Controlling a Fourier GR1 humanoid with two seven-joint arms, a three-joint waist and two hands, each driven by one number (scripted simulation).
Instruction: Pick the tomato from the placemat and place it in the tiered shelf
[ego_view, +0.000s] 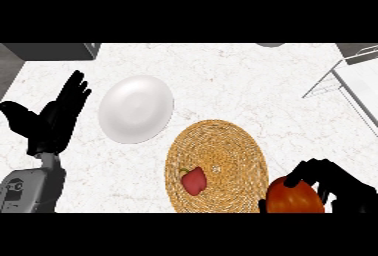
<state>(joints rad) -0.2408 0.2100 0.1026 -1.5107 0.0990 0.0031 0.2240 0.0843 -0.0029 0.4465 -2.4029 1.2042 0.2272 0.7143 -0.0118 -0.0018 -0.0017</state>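
Orange-red tomato (294, 198) at the lower right, nearest of all, just off the right rim of the placemat. Black right hand (336, 184) wrapped over it from the right, fingers (304, 171) curled across its top and thumb low at its left side, pinching the tomato between them. Not clear whether the tomato touches the worktop (244, 75) or hangs just above it.

Woven straw placemat (215, 166), round, golden-brown, lying flat just left of the tomato. On its lower left part, a small red pepper (195, 181) with a pale stem end, well inside the rim.

At the left edge, grey forearm rising from below, topped by the left hand (52, 120): open, fingers straight and slightly spread, pointing up and away, thumb out to the left. Holding nothing, touching nothing.

Further back, between left hand and placemat, a plain white plate (136, 108), bare, close to the placemat's upper left rim but apart from it.

Pale marbled worktop beneath everything. Farthest off, at the upper right corner, the thin grey frame of the tiered shelf (347, 82), well apart from the tomato, only partly in view.
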